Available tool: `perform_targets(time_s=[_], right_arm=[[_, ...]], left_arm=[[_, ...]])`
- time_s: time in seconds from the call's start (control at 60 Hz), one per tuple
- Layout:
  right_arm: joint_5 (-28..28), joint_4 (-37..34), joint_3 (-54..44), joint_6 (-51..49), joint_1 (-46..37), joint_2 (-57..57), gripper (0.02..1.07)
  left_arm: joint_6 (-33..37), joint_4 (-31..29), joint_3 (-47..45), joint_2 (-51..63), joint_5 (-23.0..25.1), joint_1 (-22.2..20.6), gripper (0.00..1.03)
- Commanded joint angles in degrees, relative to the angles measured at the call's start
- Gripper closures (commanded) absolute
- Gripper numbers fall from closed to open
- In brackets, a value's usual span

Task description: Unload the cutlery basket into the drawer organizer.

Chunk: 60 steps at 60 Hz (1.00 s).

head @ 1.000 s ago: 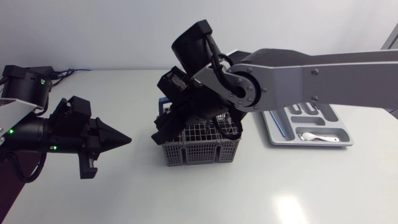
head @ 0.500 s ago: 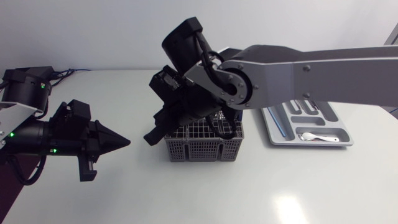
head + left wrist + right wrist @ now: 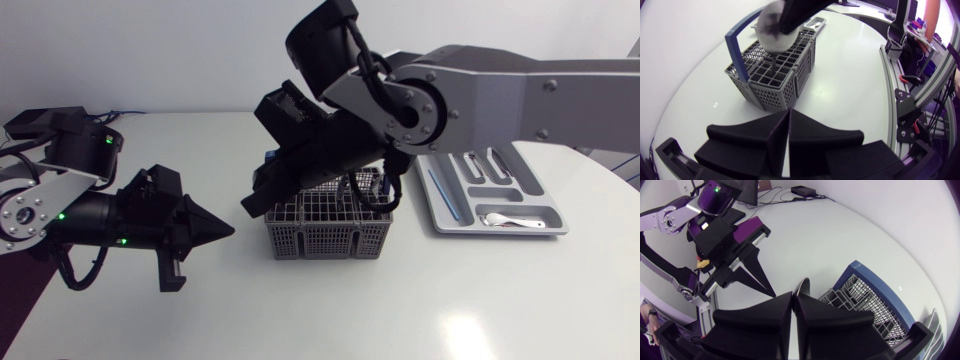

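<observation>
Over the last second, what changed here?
The right gripper rose out of the basket, shut on what looks like a utensil. The left gripper, shut, edged toward the basket. The basket, the organizer and the spoon in it stayed put.

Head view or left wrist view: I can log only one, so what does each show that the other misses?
Head only: a spoon in the drawer organizer, and both arms. Left wrist only: the end wall of the cutlery basket facing the left gripper. Both: the basket with its blue handle, the right gripper by it, the left gripper's closed tips.
</observation>
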Motion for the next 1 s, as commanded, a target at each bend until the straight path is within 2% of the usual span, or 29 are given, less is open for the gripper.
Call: perform_targets(time_s=[0.0, 0.35, 0.667, 0.983], right_arm=[[-0.62, -0.93, 1.71, 1.84, -0.71, -2.16, 1.01], [-7.39, -0.40, 1.54, 4.82, -3.70, -4.53, 1.01], [-12.13, -0.40, 3.56, 7.46, -5.98, -6.99, 1.01], [-13.89, -4.01, 5.76, 7.46, -6.24, -9.28, 1.01]], left_arm=[[-1.88, 1.43, -0.99, 2.63, -0.76, -1.59, 0.86], [-5.49, 7.31, -0.72, 8.16, -2.96, -5.37, 0.86], [-5.66, 8.81, -0.20, 10.89, -3.40, -5.46, 0.86], [-5.75, 9.42, 1.47, 13.09, -4.02, -5.81, 0.86]])
